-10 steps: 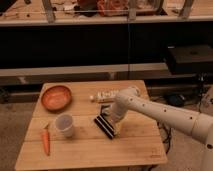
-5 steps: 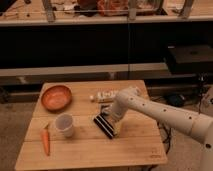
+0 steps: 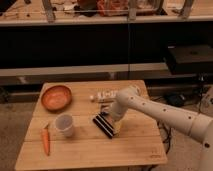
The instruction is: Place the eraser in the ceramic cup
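Well inboard, end effector (image 3: 114,125) at eraser (image 3: 103,125)

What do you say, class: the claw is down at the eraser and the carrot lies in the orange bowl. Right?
No. The camera view shows the carrot on the table beside the ceramic cup. The claw is at the eraser.

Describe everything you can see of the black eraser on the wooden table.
The black oblong eraser with a pale stripe along its length lies on the light wooden table, near its middle, set diagonally. The white arm's end effector sits at its right side, apparently touching it. The small pale ceramic cup stands apart to its left.
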